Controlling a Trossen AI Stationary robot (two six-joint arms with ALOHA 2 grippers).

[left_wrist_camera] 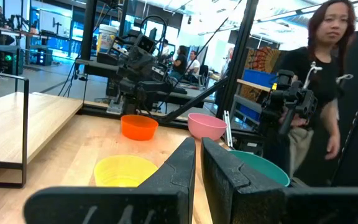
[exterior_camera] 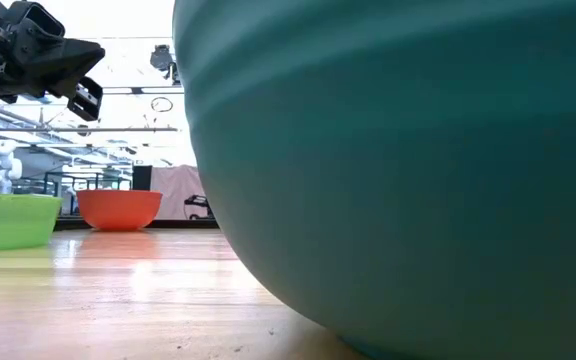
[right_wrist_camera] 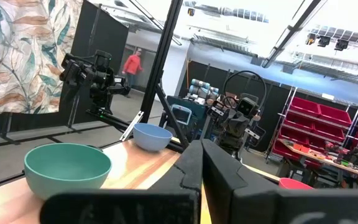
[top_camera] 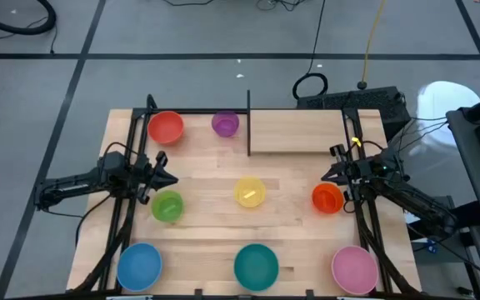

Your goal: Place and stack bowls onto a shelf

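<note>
Eight bowls sit upright on the tabletop in the high view: red-orange (top_camera: 166, 127), purple (top_camera: 225, 124), yellow (top_camera: 250, 192), green (top_camera: 167, 206), orange (top_camera: 327, 197), blue (top_camera: 140, 265), teal (top_camera: 257, 265) and pink (top_camera: 355, 268). The shelf (top_camera: 298, 132) stands at the far side, bare, with its black post (top_camera: 248, 125) at its left end. My left gripper (top_camera: 169, 177) hovers just beyond the green bowl, shut (left_wrist_camera: 199, 163). My right gripper (top_camera: 327, 173) hovers just beyond the orange bowl, shut (right_wrist_camera: 202, 163). Neither touches a bowl.
Black frame rails run along the table's left (top_camera: 132, 192) and right (top_camera: 365, 200) sides. The teal bowl (exterior_camera: 398, 160) fills most of the low view, with my left gripper (exterior_camera: 78, 75) above the green bowl (exterior_camera: 8, 220). A person (left_wrist_camera: 316, 93) stands beyond the table's near side.
</note>
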